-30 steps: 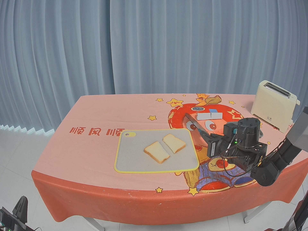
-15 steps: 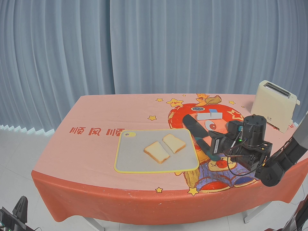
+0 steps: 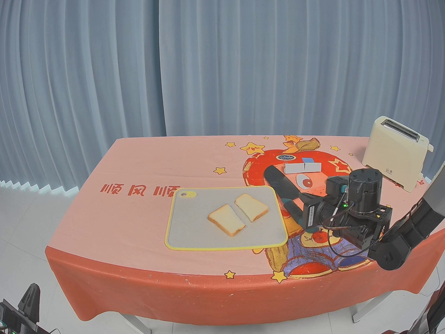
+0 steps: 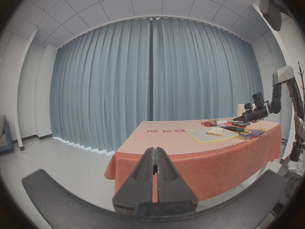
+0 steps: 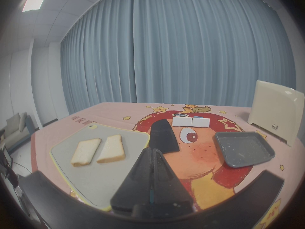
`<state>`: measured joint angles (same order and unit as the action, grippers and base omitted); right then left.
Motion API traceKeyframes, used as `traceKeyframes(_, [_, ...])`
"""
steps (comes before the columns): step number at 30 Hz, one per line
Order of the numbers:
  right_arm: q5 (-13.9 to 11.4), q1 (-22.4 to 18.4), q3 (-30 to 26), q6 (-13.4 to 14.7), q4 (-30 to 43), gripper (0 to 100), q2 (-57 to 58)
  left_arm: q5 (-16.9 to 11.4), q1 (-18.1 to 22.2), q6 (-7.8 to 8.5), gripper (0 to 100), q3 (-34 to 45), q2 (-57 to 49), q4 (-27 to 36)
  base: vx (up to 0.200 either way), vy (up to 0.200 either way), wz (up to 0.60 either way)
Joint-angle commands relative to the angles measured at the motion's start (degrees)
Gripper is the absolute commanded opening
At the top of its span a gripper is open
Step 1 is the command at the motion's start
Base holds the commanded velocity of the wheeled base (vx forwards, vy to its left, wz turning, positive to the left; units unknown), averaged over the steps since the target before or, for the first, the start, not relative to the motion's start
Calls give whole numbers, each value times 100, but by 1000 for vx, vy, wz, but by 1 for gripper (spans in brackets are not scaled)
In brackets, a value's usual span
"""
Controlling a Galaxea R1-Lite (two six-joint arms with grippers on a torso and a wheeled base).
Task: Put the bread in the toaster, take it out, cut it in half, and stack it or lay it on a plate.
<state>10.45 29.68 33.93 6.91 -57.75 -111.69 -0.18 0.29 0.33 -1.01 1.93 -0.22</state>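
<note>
Two halves of a bread slice (image 3: 226,219) (image 3: 251,207) lie side by side on the grey, yellow-rimmed cutting board (image 3: 185,228); the right wrist view shows the halves (image 5: 85,151) (image 5: 112,149) too. My right gripper (image 3: 302,212) (image 5: 152,151) hovers low, just right of the board, shut and empty above the teal handle of a knife. The knife's dark blade (image 3: 279,183) (image 5: 163,134) points away from it, flat on the tablecloth. The cream toaster (image 3: 396,153) (image 5: 278,108) stands at the far right. My left gripper (image 4: 154,150) hangs shut and empty, well off the table's left end.
A dark grey tray (image 5: 243,148) rests between the knife and the toaster. Two small white blocks (image 3: 302,167) (image 5: 191,121) sit behind the blade. The left end of the pink tablecloth (image 3: 139,172) lies bare.
The right gripper shifted slightly right and laid down the knife, so the blade went from tilted with its bright face showing to lying flat and dark. The bread has not moved.
</note>
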Motion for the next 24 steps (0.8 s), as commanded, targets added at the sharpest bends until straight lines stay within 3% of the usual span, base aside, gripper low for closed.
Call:
traceKeyframes(1, [-8,-200,395,-296,642,0,156,1,-3,2,0,101,10,-4,0,0,0])
traceKeyframes(2, [-8,-200,395,-296,642,0,156,1,-3,2,0,101,10,-4,0,0,0])
traceKeyframes(3, [-16,-253,677,-313,1248,100,341,1,-3,2,0,101,1,-4,0,0,0])
traceKeyframes(6, [-122,-279,1037,-304,2136,100,525,1,-3,2,0,101,10,-4,0,0,0])
traceKeyframes(9, [-579,-261,1353,-261,2971,100,613,1,-3,2,0,101,10,-4,0,0,0])
traceKeyframes(18, [-588,-288,1872,-269,3235,100,200,1,-3,2,0,101,10,-4,0,0,0])
traceKeyframes(24, [-570,-376,1793,-313,3226,100,-90,1,-3,2,0,101,1,-4,0,0,0])
